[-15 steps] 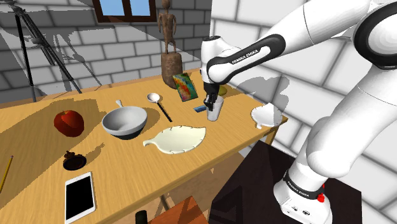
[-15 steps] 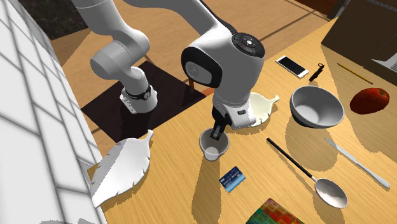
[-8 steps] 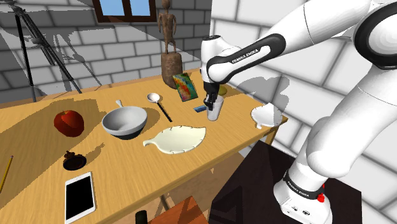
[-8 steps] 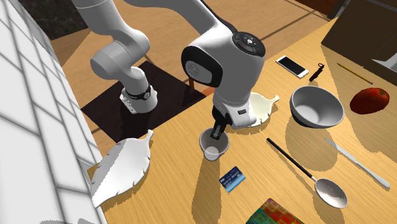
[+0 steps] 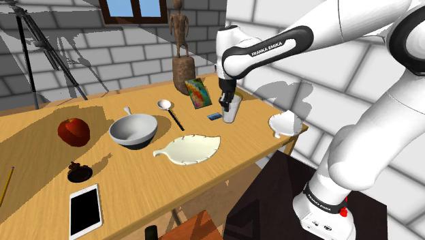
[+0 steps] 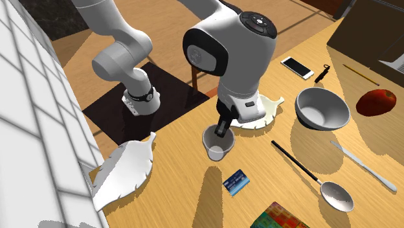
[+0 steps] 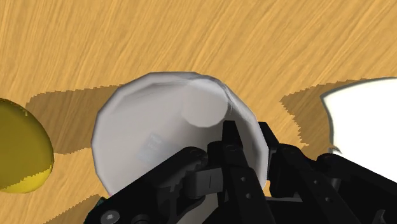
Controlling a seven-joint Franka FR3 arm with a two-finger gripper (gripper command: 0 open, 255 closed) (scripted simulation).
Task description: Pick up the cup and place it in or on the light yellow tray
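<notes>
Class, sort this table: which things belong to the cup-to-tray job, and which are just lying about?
Job: cup, gripper, light yellow leaf tray.
Lying about: bowl, apple, spoon, phone, card, white leaf dish.

Bare table separates cup from leaf tray; a blue card lies beside the cup.

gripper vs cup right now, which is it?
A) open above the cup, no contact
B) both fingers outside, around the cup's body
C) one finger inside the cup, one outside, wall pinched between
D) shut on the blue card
C: in the wrist view the gripper has one finger down inside the cup and the other outside its rim, with the wall clasped between them.
</notes>
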